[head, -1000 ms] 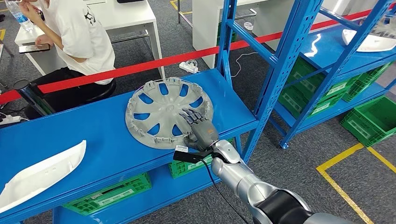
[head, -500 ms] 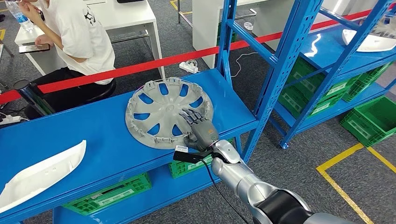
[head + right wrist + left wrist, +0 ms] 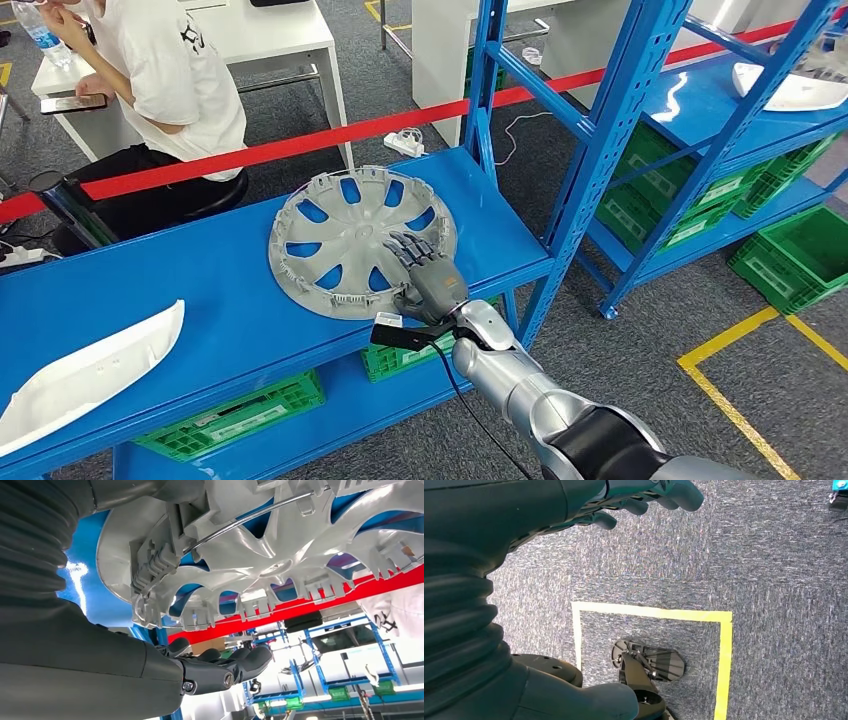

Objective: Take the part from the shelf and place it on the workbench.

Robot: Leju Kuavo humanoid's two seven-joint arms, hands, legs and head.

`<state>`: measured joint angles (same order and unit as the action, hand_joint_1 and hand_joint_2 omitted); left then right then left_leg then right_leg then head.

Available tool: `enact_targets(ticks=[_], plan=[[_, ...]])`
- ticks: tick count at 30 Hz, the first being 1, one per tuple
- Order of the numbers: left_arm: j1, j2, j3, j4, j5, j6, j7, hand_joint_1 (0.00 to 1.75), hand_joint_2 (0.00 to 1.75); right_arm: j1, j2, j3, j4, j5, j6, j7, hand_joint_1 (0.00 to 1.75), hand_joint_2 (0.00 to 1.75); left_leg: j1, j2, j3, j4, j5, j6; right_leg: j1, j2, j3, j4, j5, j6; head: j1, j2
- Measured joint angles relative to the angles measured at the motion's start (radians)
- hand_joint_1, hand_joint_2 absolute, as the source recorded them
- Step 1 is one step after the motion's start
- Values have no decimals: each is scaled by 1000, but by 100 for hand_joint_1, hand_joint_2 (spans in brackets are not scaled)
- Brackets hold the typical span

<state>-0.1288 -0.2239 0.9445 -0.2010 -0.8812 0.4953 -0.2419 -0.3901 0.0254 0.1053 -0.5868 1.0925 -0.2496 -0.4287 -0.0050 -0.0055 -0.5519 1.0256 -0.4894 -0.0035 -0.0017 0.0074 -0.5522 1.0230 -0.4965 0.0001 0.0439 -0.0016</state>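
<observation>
Head view: right hand (image 3: 428, 275) fingers (image 3: 405, 246) hover above hubcap (image 3: 340, 235)

A: Where is free room on the shelf (image 3: 230, 290)?
B: Bare blue surface lies between the hubcap (image 3: 350, 240) and the white panel (image 3: 85, 375).
A: What stands in the way?
B: The blue upright (image 3: 600, 150) is just beside the right hand (image 3: 432, 282), and the red tape (image 3: 300, 145) runs behind.
</observation>
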Motion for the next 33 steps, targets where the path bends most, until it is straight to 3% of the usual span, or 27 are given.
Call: enact_targets(ticks=[7,15,24,33], plan=[[0,0,0,0,1,1,-1,0,175,8,4,-1,-15,-4,-27,-22,24,175,0,0,0,0,0,0,0,0,0,0,0,0,0,0],[2,0,0,0,5,1,-5,0,175,89,38,-16,-216,-172,-9,-205,24,175,0,-1,-1,-1,0,0,0,0,-1,0,0,0,0,0],[3,0,0,0,15,1,-15,0,175,159,59,-9,-464,-179,-21,-197,24,175,0,-1,-1,-1,0,0,0,0,-1,0,-1,-1,0,0],[4,1,0,0,18,5,-26,0,175,169,60,15,-515,-217,15,-195,24,175,0,-1,-1,-1,0,0,0,0,-1,0,-1,-1,0,0]])
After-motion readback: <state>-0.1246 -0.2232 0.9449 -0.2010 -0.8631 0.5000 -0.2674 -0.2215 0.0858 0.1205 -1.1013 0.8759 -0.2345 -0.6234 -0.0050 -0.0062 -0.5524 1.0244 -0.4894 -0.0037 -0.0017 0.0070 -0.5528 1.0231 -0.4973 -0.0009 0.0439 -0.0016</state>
